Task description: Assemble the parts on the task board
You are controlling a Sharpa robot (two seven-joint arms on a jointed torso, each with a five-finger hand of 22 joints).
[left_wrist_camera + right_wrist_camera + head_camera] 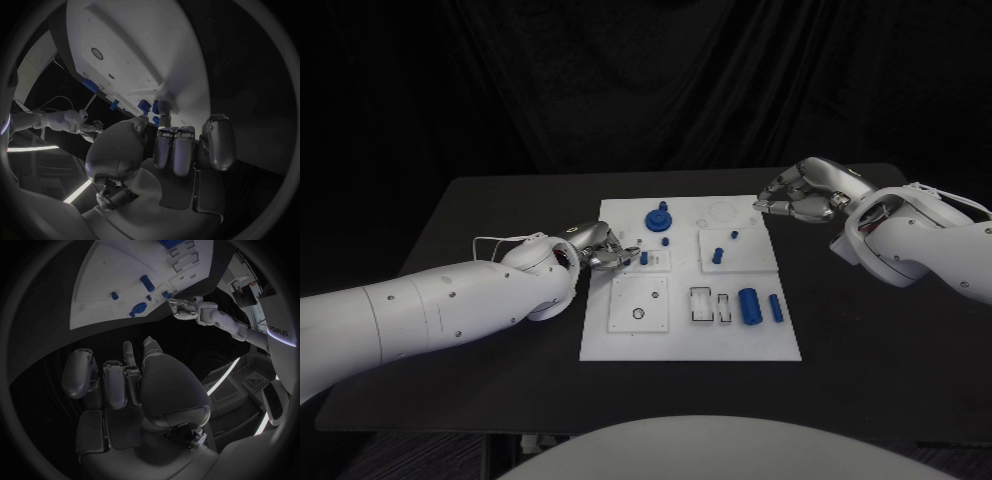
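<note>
The white task board (689, 335) lies mid-table. On it are a blue gear-like part (658, 220), a short peg (717, 255) and a blue cylinder (749, 305). My left hand (596, 248) is at the board's left edge, thumb and a finger closed around a small blue peg (643, 258). The left wrist view shows that peg (156, 120) between the fingertips at the board's (137, 50) rim. My right hand (798, 195) hovers by the board's far right corner with its fingers curled in on nothing. The right wrist view shows those fingers (115, 382) curled and bare, short of the board (125, 280).
A thin blue bar (776, 308) lies beside the cylinder, next to rectangular slots (711, 305). A square plate with a round hole (639, 300) sits at the board's near left. Bare black table (877, 340) surrounds the board.
</note>
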